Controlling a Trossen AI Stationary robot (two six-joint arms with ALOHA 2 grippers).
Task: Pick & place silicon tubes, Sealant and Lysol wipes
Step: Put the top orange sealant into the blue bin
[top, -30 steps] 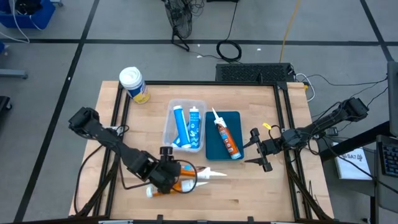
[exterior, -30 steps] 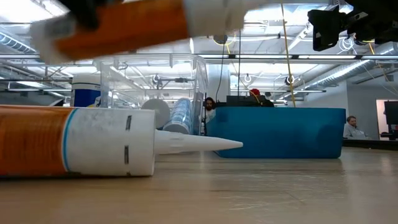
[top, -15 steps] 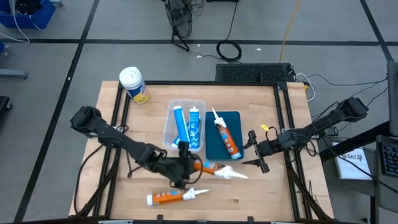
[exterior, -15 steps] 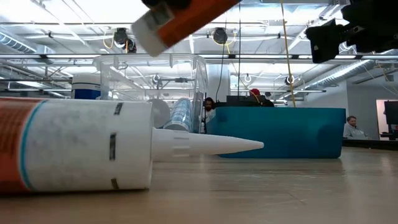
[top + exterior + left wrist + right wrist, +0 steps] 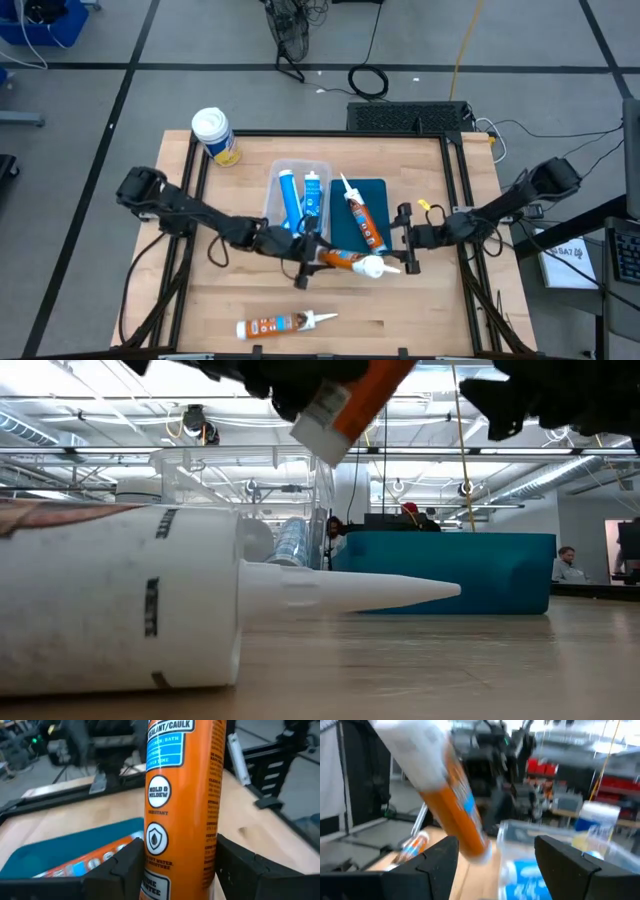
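Note:
My left gripper (image 5: 316, 257) is shut on an orange sealant cartridge (image 5: 345, 262) above the table, just near of the blue tray (image 5: 385, 190). My right gripper (image 5: 405, 252) is open and empty, just right of that cartridge's white nozzle end (image 5: 374, 266). A second orange cartridge (image 5: 280, 324) lies on its side near the front edge. A third (image 5: 365, 218) lies in the blue tray. Two blue tubes (image 5: 300, 205) lie in the clear bin (image 5: 270, 205). The Lysol wipes (image 5: 214, 134) stand upright at the far left corner. My left gripper pinches the cartridge's round body (image 5: 176, 851) between its two fingers (image 5: 125, 867), toward the base end. The fingers come level from the table's left and lie across the cartridge. It is lifted clear and tilted, base end (image 5: 322, 428) low and nozzle end higher.
The lying cartridge fills the low view's foreground (image 5: 120, 605), its nozzle (image 5: 360, 592) pointing right. The bin and the tray sit side by side at the table's middle. Bare wood lies along the front edge right of the lying cartridge. People sit in the room behind.
My left gripper has risen with its cartridge and carried it toward the table's right and far side, up to the blue tray. The cartridge has tipped from level to nozzle-high. The second cartridge has stayed on the table and shifted toward the near edge. My right gripper has edged left.

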